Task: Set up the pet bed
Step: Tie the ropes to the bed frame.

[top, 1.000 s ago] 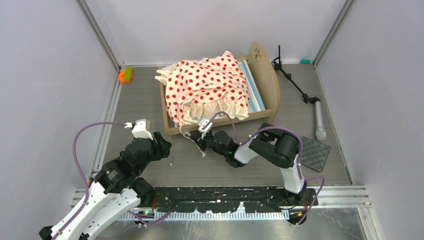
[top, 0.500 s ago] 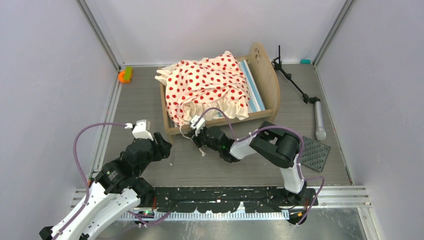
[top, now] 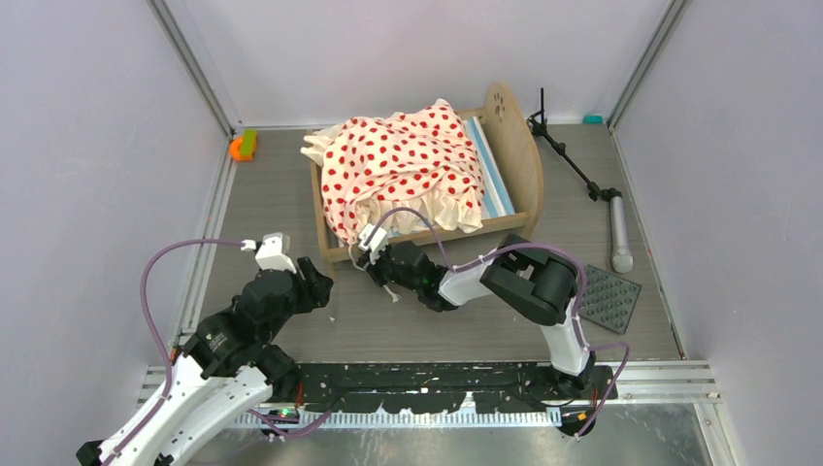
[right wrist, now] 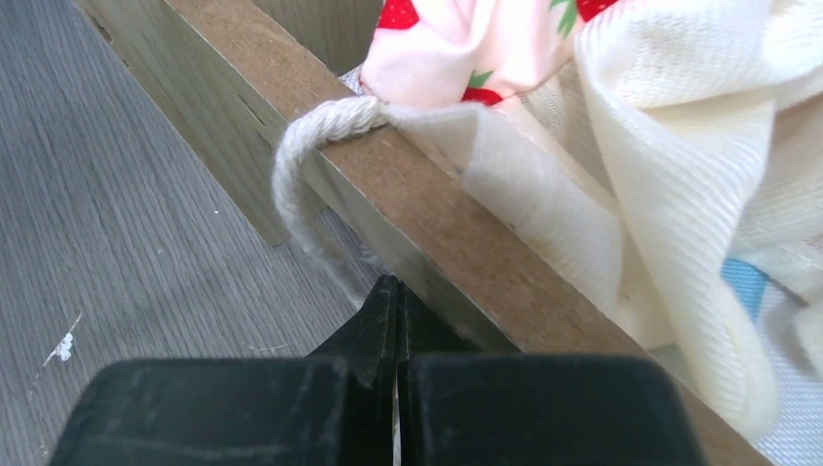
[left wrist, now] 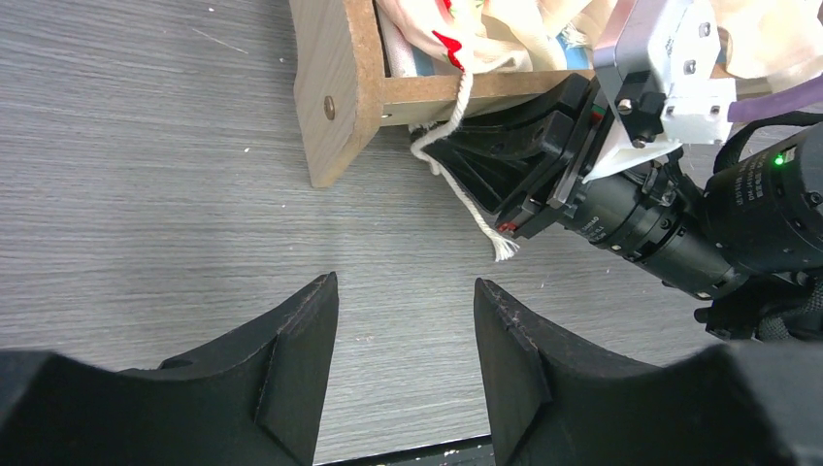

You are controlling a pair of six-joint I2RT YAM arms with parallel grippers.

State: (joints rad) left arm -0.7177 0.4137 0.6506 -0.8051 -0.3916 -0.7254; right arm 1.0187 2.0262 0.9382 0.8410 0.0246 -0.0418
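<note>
The pet bed (top: pixel 519 155) is a light-wood frame at the back middle. Its striped mattress (top: pixel 492 175) shows at the right, under bunched cream bedding with red dots (top: pixel 403 160). A white cord (left wrist: pixel 466 194) hangs over the near side rail (right wrist: pixel 427 209) to the table, its frayed end loose. My right gripper (top: pixel 374 264) is shut, tips against the lower edge of that rail beside the cord (right wrist: pixel 301 194); nothing shows between its fingers (right wrist: pixel 374 320). My left gripper (left wrist: pixel 406 291) is open and holds nothing, well above the table near the bed's front left corner (left wrist: pixel 335 107).
An orange and green toy (top: pixel 243 146) lies at the back left. A black tripod stand (top: pixel 582 180) lies right of the bed, with a dark studded mat (top: pixel 611 296) nearer. Walls close in the table on three sides.
My right gripper has slid left along the bed's near rail, staying shut. The left arm and the bedding have not moved.
</note>
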